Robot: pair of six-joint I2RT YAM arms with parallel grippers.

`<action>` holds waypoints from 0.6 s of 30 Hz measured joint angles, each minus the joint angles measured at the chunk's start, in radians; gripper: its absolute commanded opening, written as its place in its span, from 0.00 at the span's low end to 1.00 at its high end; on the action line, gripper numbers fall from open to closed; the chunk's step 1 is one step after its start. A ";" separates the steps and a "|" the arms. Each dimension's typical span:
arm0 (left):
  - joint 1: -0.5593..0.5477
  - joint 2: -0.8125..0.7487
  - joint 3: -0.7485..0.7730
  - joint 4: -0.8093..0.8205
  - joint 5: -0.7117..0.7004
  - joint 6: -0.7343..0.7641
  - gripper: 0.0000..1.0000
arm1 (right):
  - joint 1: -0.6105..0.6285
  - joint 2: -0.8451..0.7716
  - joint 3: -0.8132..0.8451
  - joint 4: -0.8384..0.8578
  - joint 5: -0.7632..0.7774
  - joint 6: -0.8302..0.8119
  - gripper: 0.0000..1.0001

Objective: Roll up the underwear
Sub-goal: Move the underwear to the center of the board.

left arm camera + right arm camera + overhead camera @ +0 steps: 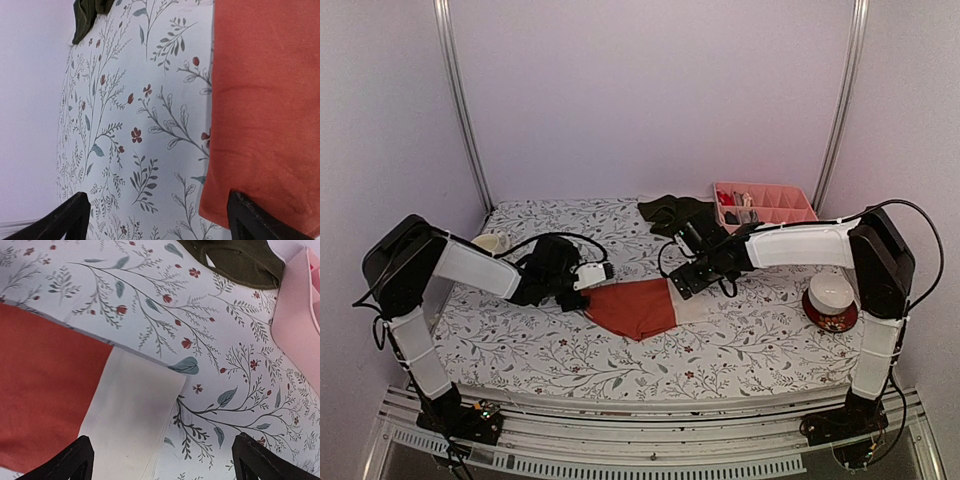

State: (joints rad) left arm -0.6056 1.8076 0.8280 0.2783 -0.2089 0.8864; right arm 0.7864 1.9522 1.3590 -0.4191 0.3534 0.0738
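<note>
Red underwear (638,307) lies flat mid-table, unrolled, with a whitish right end. Dark olive pair (675,212) is heaped at the back, just beside the pink tray (798,203)

Left gripper (160,222) is spread wide and holds nothing, one fingertip over the red cloth's edge, the other over bare sheet. Right gripper (167,462) is also wide and empty, low over the whitish end

Risks I see:
- the floral sheet (750,345) is soft, so a low pinch could grab it along with the garment and drag everything
- left straddles the hem, so it could catch one layer only and peel it instead of rolling
- arms close together over the cloth, uneven pull gives a skewed roll

Also on the sheet: bowl (831,300) far right, cup (492,243) far left, both well apart from the work. Plain pale walls, metal uprights at the back corners
</note>
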 measured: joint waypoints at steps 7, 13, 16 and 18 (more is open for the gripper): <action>0.085 0.000 0.004 0.000 -0.045 0.039 0.99 | 0.106 -0.101 -0.013 -0.005 0.013 -0.108 0.99; 0.153 -0.001 0.017 0.010 -0.093 0.063 0.98 | 0.194 -0.101 -0.035 -0.024 0.046 -0.206 0.82; 0.159 -0.014 0.020 0.016 -0.103 0.063 0.99 | 0.244 -0.090 -0.039 -0.034 0.057 -0.259 0.74; 0.159 -0.035 0.020 0.023 -0.113 0.058 0.98 | 0.270 -0.070 -0.039 -0.037 0.062 -0.292 0.71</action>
State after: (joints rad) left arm -0.4465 1.7721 0.8478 0.3016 -0.3218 0.9440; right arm 1.0565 1.8820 1.3205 -0.4557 0.4152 -0.2184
